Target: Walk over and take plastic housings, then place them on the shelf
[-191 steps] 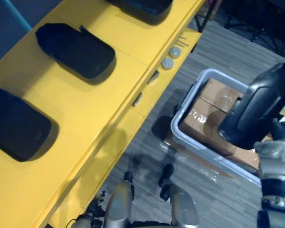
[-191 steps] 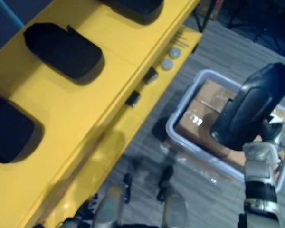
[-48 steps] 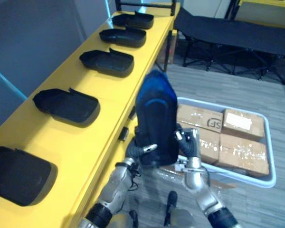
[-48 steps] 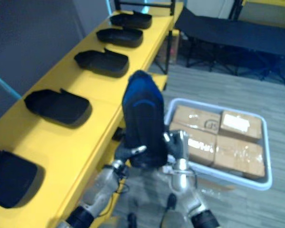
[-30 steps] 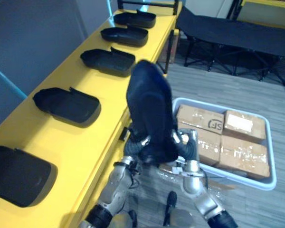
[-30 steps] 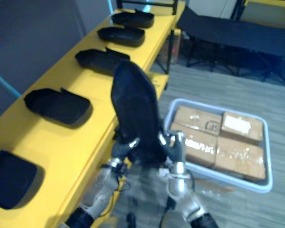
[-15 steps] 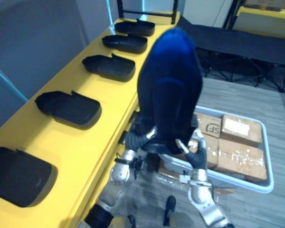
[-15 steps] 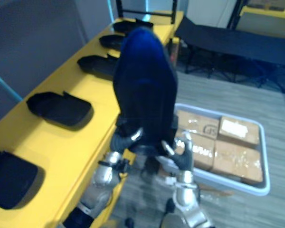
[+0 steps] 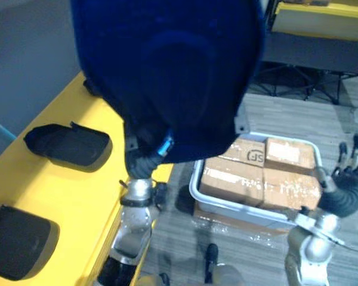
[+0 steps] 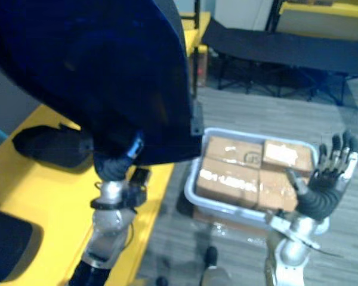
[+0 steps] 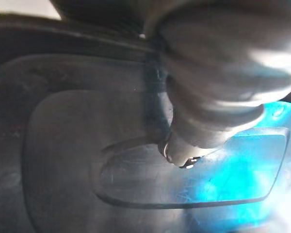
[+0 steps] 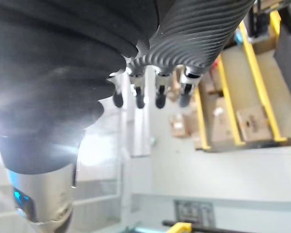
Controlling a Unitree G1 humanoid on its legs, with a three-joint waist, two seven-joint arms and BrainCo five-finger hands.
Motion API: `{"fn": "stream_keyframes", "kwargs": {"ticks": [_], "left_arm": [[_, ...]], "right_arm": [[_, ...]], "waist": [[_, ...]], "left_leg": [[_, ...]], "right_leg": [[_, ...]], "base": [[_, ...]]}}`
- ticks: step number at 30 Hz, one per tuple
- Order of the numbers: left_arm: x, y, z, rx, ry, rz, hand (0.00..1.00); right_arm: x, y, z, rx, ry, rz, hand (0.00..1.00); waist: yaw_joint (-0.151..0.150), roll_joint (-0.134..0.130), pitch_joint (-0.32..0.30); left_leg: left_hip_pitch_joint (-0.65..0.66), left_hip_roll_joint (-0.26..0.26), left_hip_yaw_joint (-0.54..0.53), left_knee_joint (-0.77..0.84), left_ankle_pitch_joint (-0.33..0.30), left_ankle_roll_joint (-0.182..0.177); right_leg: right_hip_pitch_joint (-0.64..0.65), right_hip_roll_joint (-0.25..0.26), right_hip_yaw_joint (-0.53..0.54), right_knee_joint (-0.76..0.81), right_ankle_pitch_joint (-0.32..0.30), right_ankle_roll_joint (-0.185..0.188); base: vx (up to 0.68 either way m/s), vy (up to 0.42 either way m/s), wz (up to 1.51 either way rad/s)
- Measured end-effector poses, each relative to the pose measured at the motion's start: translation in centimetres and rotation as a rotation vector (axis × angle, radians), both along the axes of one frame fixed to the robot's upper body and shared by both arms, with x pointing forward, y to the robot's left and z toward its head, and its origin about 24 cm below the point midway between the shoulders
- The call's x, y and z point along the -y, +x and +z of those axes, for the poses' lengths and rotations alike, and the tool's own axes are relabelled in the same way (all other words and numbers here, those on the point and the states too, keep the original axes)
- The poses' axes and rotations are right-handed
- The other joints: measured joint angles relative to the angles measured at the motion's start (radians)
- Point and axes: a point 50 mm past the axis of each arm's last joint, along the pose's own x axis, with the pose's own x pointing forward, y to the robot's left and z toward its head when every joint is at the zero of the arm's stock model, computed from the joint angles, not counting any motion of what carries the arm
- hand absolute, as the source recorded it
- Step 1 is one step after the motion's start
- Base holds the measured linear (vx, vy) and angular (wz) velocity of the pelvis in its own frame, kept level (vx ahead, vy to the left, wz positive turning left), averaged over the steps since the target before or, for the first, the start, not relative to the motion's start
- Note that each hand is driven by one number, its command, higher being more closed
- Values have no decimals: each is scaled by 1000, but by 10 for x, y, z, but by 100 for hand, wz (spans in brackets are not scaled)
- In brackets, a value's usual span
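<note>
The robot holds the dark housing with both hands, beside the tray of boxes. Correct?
No. Only the left hand holds the housing beside the tray of boxes; the right hand is open and apart, per the right eye view.

Left arm (image 9: 131, 229) stands straight up from below, silver forearm near vertical, with the left hand (image 9: 141, 162) on top under its dark ribbed cover. On the other side, the right arm (image 10: 288, 253) is raised too: right hand (image 10: 321, 195) wide open, fingers (image 10: 337, 152) spread and pointing up, thumb out sideways.
</note>
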Motion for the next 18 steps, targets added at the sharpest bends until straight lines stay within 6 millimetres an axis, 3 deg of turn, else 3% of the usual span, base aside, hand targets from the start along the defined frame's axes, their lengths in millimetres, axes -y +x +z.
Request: {"fn": "stream_keyframes", "kwargs": {"ticks": [5, 9, 12, 16, 17, 18], "left_arm": [[-35, 5, 3, -12, 1, 185, 100], [-70, -8, 2, -30, -53, 381, 100], [-88, -19, 2, -23, 20, 594, 100], [-120, -40, 0, -52, 69, 848, 100], [-135, -50, -3, -69, 87, 971, 100], [-137, -52, -3, -71, 87, 985, 100]], "right_arm": [[4, 6, 23, 103, -40, 47, 0], [2, 10, 33, 91, -84, 86, 0], [-2, 18, 35, 40, -130, 187, 0], [-11, 30, 45, 62, -144, 279, 0], [-18, 36, 51, 84, -139, 318, 0], [-19, 37, 52, 87, -140, 324, 0]], "waist": [[1, 12, -4], [6, 22, -3], [12, 28, -3], [38, 38, -4], [59, 40, -5], [66, 40, -5]], "left_leg": [[14, 0, 2, 0, 0, 0], [14, 0, -6, -1, -3, 3], [10, -1, -30, -4, 0, 1], [-5, -3, -87, -8, 15, -6], [-3, -3, -123, -8, 18, -9], [-3, -2, -127, -8, 18, -10]], "right_leg": [[7, -1, 6, 12, -12, -4], [15, -3, -4, 9, -12, -3], [20, -4, -22, 9, -15, -5], [33, -10, -80, 12, -25, -10], [56, -13, -128, 14, -39, -10], [57, -13, -132, 16, -41, -10]], "base": [[-44, 7, -2], [-50, 1, 6], [-11, -5, 20], [26, -14, 47], [47, -16, 59], [54, -20, 66]]}}
